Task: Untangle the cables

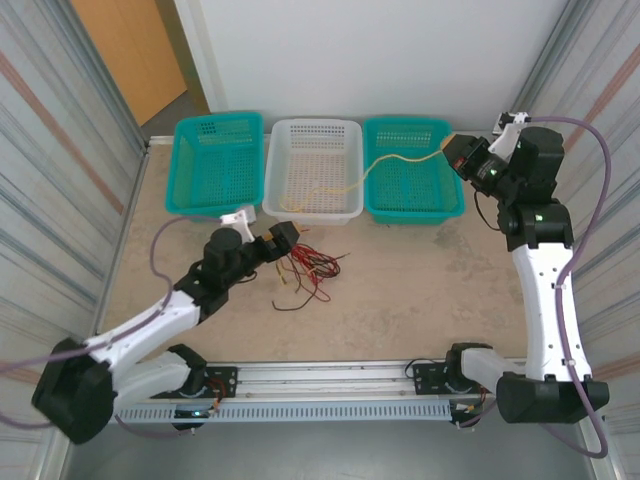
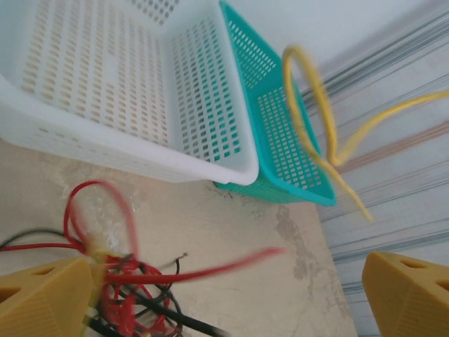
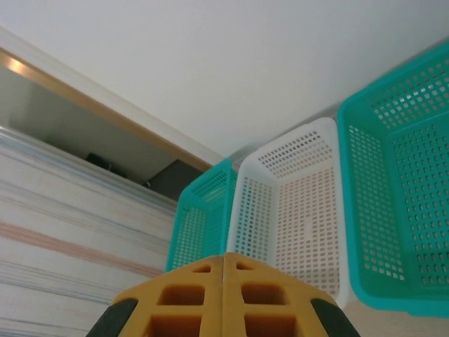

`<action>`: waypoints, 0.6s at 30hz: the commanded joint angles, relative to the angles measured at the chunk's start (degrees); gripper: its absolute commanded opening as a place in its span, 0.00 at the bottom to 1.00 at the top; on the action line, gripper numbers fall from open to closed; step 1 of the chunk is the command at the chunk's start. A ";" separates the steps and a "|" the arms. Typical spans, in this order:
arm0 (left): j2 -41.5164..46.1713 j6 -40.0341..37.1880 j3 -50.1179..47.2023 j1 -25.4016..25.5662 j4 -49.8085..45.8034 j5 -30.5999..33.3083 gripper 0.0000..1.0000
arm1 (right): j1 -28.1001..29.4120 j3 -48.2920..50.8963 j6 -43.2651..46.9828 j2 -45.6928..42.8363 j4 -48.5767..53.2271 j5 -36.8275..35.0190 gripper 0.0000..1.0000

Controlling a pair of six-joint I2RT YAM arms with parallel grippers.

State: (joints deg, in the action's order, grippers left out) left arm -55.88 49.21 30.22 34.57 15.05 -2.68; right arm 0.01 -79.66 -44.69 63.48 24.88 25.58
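A tangle of red and black cables (image 1: pixel 308 268) lies on the table in front of the white basket (image 1: pixel 352 205). My left gripper (image 1: pixel 283 236) hovers at the tangle's left edge, open. In the left wrist view its fingers (image 2: pixel 42 298) stand far apart, and the blurred red and black wires (image 2: pixel 119 291) bunch beside the left one. A yellow cable (image 1: pixel 400 160) runs through the air from the white basket, over the right teal basket (image 1: pixel 452 205), up to my raised right gripper (image 1: pixel 455 152). In the right wrist view the right gripper (image 3: pixel 223 295) has its jaws pressed together, and the cable itself is hidden there.
Three baskets stand in a row at the back: a left teal basket (image 1: pixel 218 120), the white one and the right teal one. Corrugated walls close in both sides. Bare table lies to the right of the tangle, and a rail (image 1: pixel 330 375) runs along the near edge.
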 commanded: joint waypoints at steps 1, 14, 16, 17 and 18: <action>7.38 -4.86 4.27 -0.61 -14.56 3.89 0.99 | 1.34 0.79 1.84 -2.22 -2.99 -3.23 0.00; 3.82 -26.28 26.73 -8.42 -28.34 -21.40 0.73 | 9.78 -0.84 3.23 2.46 -5.55 -0.51 0.00; -0.18 -35.02 34.59 -7.37 -33.86 -23.74 0.73 | 11.74 -4.19 4.26 5.73 -3.57 2.48 0.00; -2.40 -38.75 38.27 -6.79 -36.28 -23.95 0.73 | 12.95 -5.76 5.16 7.28 -2.47 3.70 0.00; -4.48 -41.73 41.42 -6.46 -38.30 -24.82 0.73 | 14.40 -7.35 6.03 8.52 -1.58 4.35 0.00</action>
State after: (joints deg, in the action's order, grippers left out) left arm -57.41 22.59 63.99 27.18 -16.49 -19.68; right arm 11.97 -82.81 -42.28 69.19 21.69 25.63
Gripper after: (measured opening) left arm 0.730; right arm 0.062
